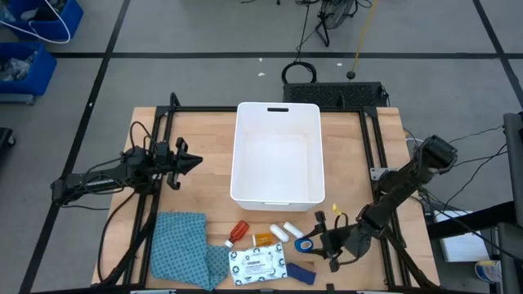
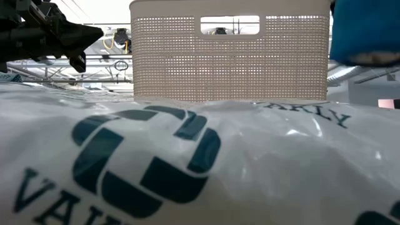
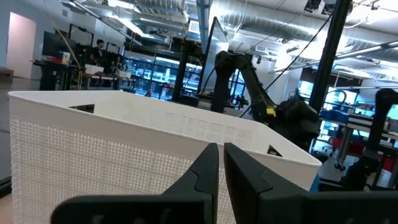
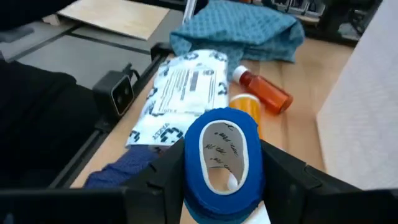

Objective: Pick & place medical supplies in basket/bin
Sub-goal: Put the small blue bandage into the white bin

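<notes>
Blue tape roll [image 4: 221, 163] filled the foreground of the right wrist view, clamped upright between the two dark fingers [image 4: 287, 174] of the right end effector [image 4: 222, 177], hollow core facing the camera. From above, the right end effector [image 1: 320, 242] was seen at the near right of the worktop [image 1: 207, 139], with the blue tape roll [image 1: 305, 244] at its tip, just beside the row of supplies.

Next to the roll, two white cylinders [image 1: 284, 231] were seen lying close together, then the orange pill bottle [image 1: 263, 238] and the white-capped red bottle [image 1: 237, 232]. Nearer the worktop's front edge the white printed flat packet [image 1: 258, 265] was laid flat, with the dark blue strip [image 1: 299, 272] touching its right end. In the right wrist view the packet [image 4: 181, 92], orange pill bottle [image 4: 247, 106] and white-capped red bottle [image 4: 266, 91] were seen beyond the roll, the strip [image 4: 121, 168] beside it. A blue patterned cloth [image 1: 186, 248] was bunched to the left of the packet.

The white bin [image 1: 277, 153] was placed at the middle of the worktop, handle slot on its far short rim, nothing seen inside. All supplies were outside it, near its front short wall.

The left end effector [image 1: 189, 162] was held above the worktop left of the bin, pointed at its long wall, fingers [image 3: 205, 171] nearly together with only a thin gap and nothing gripped. The bin wall [image 3: 112, 146] filled the lower part of the left wrist view. In the low view the packet's printed film [image 2: 187, 162] blocked most of the frame, with the bin's perforated wall [image 2: 229, 59] behind it.
</notes>
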`<state>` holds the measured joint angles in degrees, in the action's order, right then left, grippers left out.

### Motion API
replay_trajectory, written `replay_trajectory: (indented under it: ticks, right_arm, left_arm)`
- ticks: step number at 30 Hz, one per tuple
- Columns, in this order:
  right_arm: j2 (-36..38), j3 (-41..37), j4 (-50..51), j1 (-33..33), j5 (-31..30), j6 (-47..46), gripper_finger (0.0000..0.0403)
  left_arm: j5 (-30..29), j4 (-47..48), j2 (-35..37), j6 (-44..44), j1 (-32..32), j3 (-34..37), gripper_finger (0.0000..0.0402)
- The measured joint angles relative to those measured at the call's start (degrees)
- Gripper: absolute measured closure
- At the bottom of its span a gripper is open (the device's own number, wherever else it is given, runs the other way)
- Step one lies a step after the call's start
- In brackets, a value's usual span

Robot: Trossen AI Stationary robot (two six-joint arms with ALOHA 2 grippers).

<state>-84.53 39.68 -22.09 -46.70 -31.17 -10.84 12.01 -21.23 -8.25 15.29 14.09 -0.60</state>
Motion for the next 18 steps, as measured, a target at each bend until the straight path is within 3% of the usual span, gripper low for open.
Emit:
replay_trajectory:
  ticks: [18]
  right_arm:
    - [20.2, 0.0, 10.1, -4.6, -0.1, 6.3, 0.0251]
  left_arm:
    - [0.1, 0.2, 0.0, 0.1, 0.0, 0.0, 0.0373]
